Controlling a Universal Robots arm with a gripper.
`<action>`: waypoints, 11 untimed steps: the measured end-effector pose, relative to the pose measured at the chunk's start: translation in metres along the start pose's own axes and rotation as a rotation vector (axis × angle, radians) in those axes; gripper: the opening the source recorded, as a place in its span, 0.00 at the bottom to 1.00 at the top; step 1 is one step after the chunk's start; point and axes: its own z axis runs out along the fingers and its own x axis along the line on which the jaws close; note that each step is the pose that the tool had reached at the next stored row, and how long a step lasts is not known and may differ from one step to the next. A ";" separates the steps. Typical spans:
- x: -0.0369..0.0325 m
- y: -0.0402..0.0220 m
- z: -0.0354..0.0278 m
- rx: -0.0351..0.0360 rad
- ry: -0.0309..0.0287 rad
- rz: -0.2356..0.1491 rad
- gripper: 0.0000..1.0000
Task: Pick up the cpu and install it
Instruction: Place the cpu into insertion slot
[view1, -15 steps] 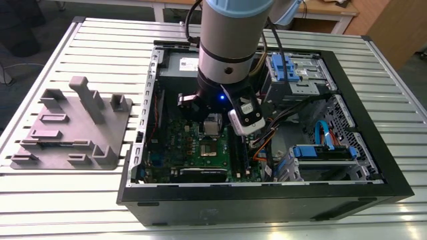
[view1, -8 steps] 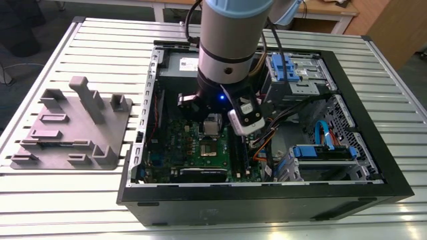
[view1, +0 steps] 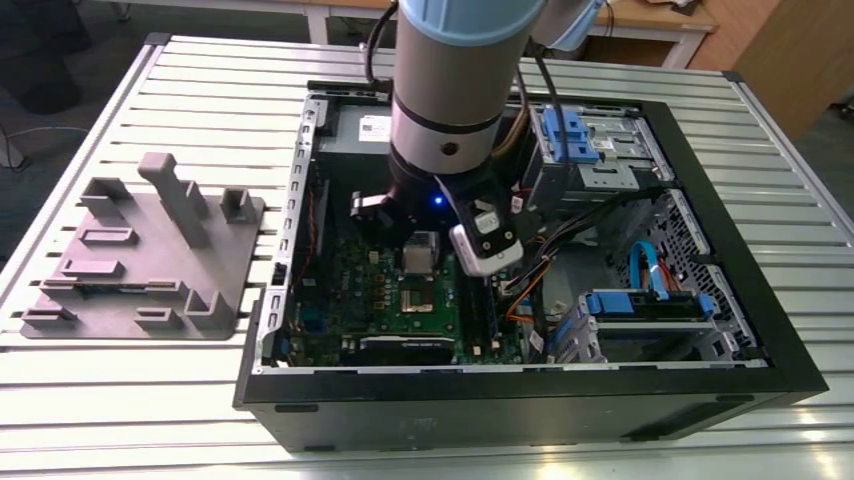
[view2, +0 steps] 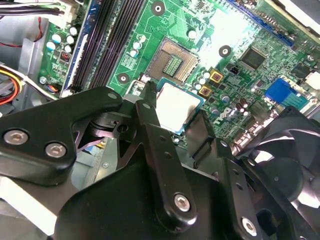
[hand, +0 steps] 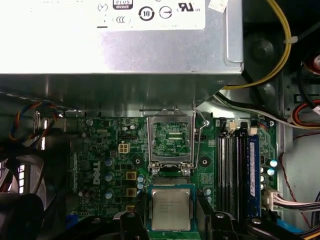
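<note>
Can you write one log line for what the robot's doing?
fingers: shut on cpu | cpu: over motherboard, not in socket | socket frame: upright

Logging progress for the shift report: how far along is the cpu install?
Done: the cpu is picked up and clamped in the gripper. In hand: it is held over the motherboard, beside the socket. Left: the socket is empty, its frame upright, so seating remains.

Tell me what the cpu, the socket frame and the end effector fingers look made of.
The cpu: pale silvery matte top, likely metal, green rim. Socket frame: thin shiny grey bars, probably steel. End effector fingers: matte black with bolts, metal or plastic, unclear.
</note>
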 end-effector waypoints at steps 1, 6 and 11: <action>0.0002 -0.0004 0.0014 -0.0001 0.0000 0.000 0.47; 0.0007 -0.0019 0.0105 0.0000 0.0000 0.000 0.47; 0.0006 -0.0023 0.0164 0.0000 0.0000 0.000 0.47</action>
